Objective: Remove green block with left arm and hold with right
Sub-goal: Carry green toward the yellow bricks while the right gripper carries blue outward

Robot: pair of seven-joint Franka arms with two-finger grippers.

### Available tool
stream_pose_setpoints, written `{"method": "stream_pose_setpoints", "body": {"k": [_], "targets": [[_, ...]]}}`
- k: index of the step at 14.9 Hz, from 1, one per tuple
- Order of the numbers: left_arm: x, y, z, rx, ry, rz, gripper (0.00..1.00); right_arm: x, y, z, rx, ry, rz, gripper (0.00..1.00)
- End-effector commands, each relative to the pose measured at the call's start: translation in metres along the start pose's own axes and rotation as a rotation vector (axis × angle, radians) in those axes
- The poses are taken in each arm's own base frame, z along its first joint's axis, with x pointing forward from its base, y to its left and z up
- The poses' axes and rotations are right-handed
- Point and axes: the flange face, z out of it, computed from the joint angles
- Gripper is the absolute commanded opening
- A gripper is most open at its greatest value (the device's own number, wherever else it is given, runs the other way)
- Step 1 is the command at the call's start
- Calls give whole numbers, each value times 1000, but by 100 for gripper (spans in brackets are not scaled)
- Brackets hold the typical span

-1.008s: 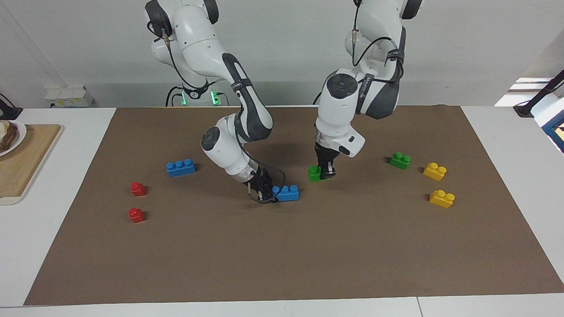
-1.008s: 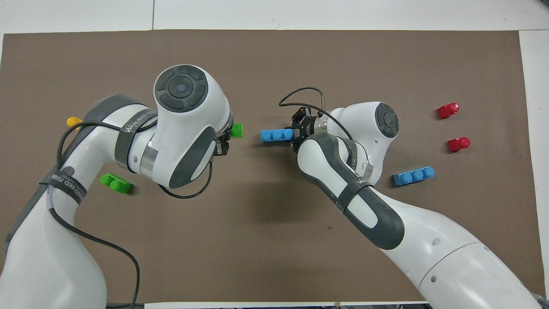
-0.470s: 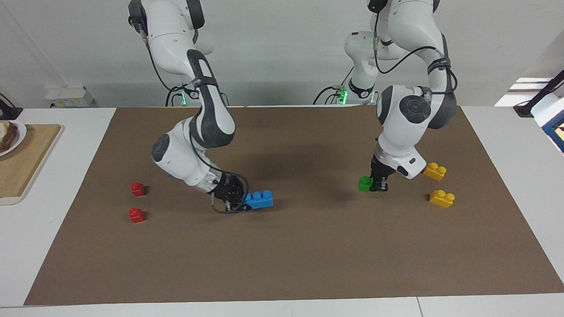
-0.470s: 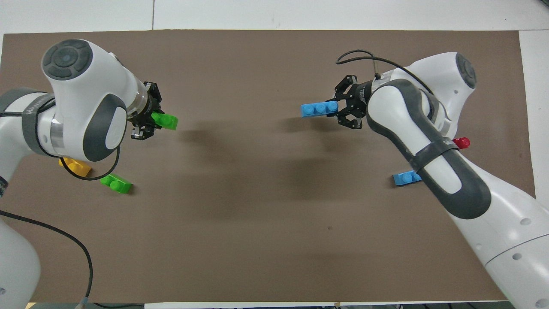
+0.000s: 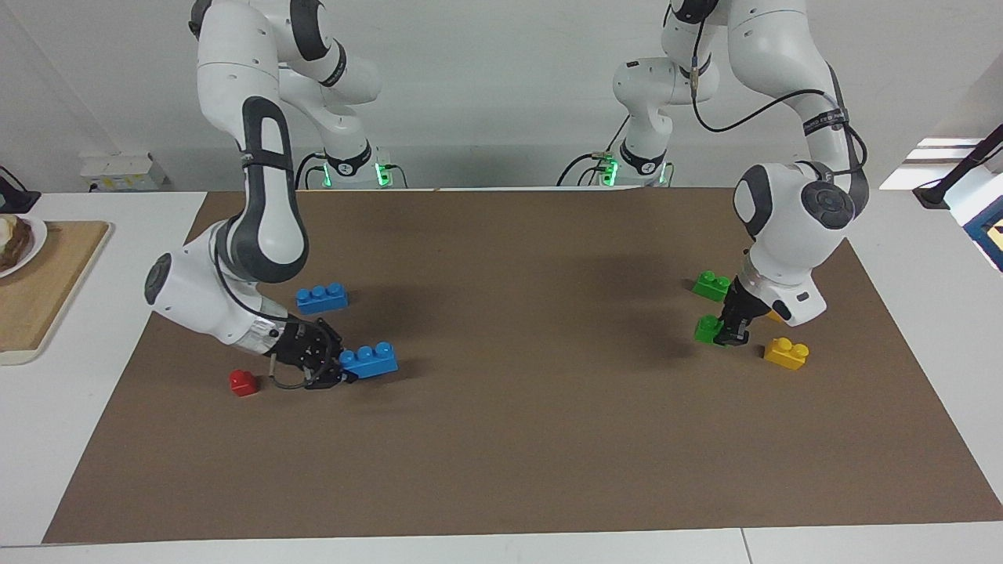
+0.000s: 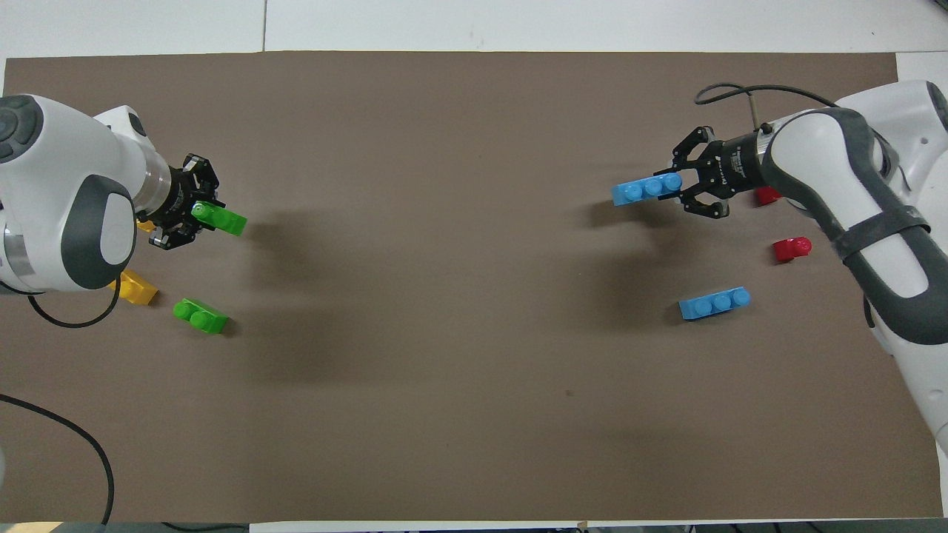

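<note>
Gripping the green block (image 5: 707, 328) between closed fingers, the left gripper (image 5: 733, 335) hangs low over the brown mat (image 5: 517, 439) at the left arm's end, between a second green brick (image 5: 711, 285) and a yellow brick (image 5: 786, 352); the block is clear of the mat. At the right arm's end, the right gripper (image 5: 335, 374) clamps one end of a blue brick (image 5: 370, 361), beside a red brick (image 5: 243, 382).

The left pincer (image 5: 732, 335) grips a green block (image 5: 707, 329) just above the brown mat (image 5: 517, 439), a yellow brick (image 5: 786, 353) beside it, while the right pincer (image 5: 338, 376) clamps a blue brick (image 5: 369, 361).
</note>
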Motion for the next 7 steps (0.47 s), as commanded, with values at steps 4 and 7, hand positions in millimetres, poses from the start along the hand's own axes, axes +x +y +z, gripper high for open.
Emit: {"method": "stream_pose_setpoints", "body": {"k": [4,7], "targets": [[25,-28,18,-4,-15,121,0,46,30,-12,-21,-9,-58,0],[25,-24,39,-10,-14,134,0,57,49,2,-38,-12,-60,0]]}}
